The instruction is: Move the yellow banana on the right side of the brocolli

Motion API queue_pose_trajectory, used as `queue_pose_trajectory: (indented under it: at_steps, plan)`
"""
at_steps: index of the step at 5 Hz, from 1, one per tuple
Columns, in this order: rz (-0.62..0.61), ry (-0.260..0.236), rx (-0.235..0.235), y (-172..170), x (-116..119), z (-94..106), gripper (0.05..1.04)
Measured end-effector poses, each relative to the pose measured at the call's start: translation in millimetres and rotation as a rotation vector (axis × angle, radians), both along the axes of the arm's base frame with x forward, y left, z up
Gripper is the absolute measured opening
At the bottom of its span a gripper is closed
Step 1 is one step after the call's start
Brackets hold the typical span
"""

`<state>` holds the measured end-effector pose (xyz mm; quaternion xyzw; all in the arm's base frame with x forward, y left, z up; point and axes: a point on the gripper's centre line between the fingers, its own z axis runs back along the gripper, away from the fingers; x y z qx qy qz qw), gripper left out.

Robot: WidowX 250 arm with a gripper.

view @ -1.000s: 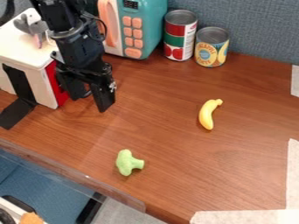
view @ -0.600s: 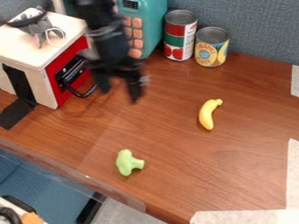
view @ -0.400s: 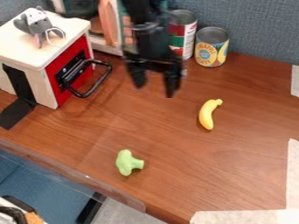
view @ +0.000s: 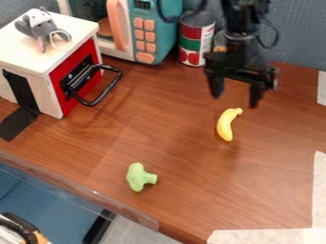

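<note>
The black gripper (view: 235, 97) hangs open at the upper right, just above and behind the banana, with nothing between its fingers. The yellow banana (view: 225, 125) lies on the wooden table, its stem end pointing up and right. Down and to the left of it, nearer the front edge, lies the green broccoli (view: 138, 177). Banana and broccoli are well apart, and the gripper touches neither as far as I can see.
At the left stands a white and red toy oven (view: 64, 76) with a black handle, a grey plush mouse (view: 39, 26) on top. Behind are a teal toy microwave (view: 156, 28) and a red can (view: 194, 40); another can is partly behind the arm. White tape (view: 267, 236) marks the front right.
From above the table by the oven, the arm has swung right to a place over the banana's far side. Banana and broccoli have stayed where they were.
</note>
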<state>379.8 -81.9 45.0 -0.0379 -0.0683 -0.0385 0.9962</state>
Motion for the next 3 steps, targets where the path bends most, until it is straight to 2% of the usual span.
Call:
queue_pose_trajectory:
  at_steps: [1, 3]
  plan:
    - [0.022, 0.044, 0.044, -10, 3, -21.3, 1.001]
    - [0.076, 0.084, 0.088, 6, -4, -44.6, 1.0]
